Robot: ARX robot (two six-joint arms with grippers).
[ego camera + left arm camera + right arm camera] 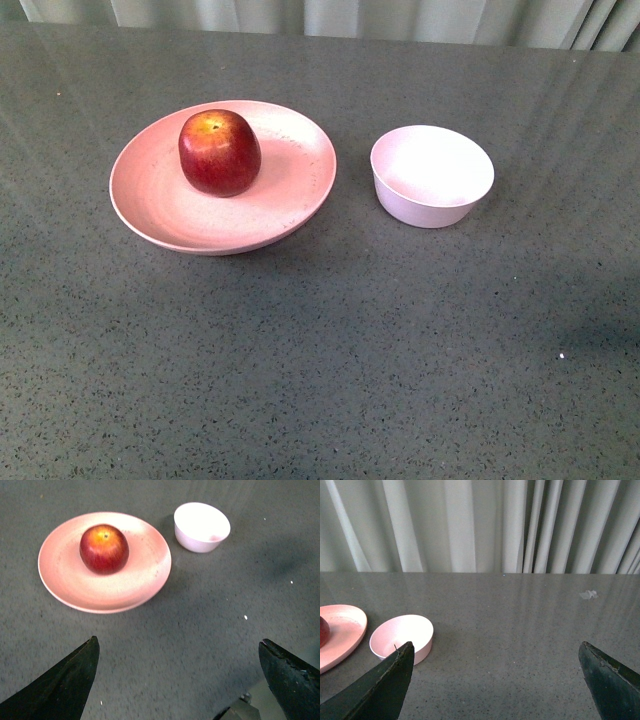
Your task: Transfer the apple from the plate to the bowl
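Nearest the lens: left gripper (178, 641), dark jaws spread wide, empty, hanging over bare table (320, 380) short of plate (160, 200). Right gripper (496, 645) likewise splayed, gripping nothing, off beyond bowl (425, 210). Apple (219, 152) upright on plate, stem up; bowl empty, just beside plate, not touching. Likely trouble: glossy round skin slipping from an off-centre pinch; rolling across plate if nudged; tipping or shoving the small bowl if lowered against its rim.

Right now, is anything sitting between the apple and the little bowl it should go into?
Nothing visible does. The apple sits on the plate, the empty bowl stands beside the plate, and only bare table lies between them. The left gripper hangs open, short of the plate.
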